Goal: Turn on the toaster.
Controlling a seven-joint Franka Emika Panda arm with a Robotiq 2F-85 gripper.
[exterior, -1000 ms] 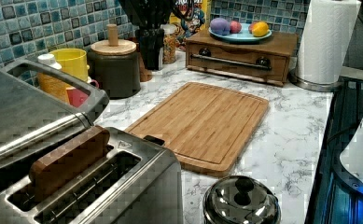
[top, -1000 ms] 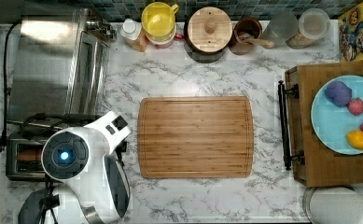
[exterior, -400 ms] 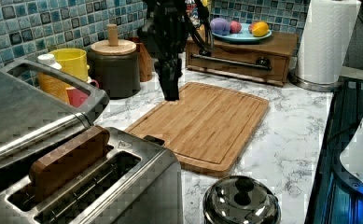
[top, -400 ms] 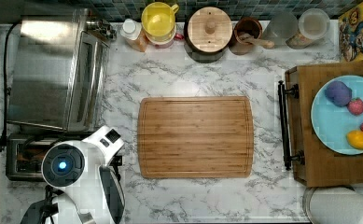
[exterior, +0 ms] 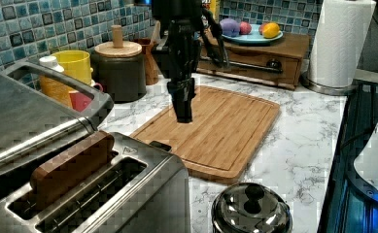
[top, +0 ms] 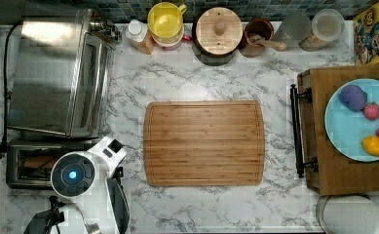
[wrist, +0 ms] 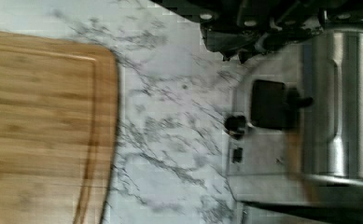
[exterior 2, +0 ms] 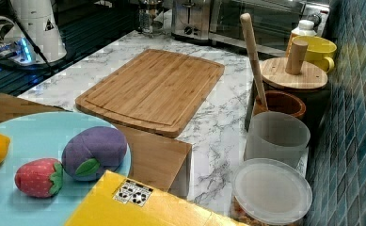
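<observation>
Gripper: centre of left view, hanging above counter beside cutting board; finger state indeterminable. Toaster: lower left.

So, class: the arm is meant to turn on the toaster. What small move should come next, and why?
Probably lower the gripper toward the toaster's black lever. The wrist view shows that lever just below the camera, and the left view shows the gripper hanging above the counter beside the toaster's end.

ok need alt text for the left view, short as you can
A black robot gripper hangs over a marble counter beside a bamboo cutting board, just beyond a steel toaster holding a slice of bread. Canisters and a paper towel roll stand behind.
</observation>
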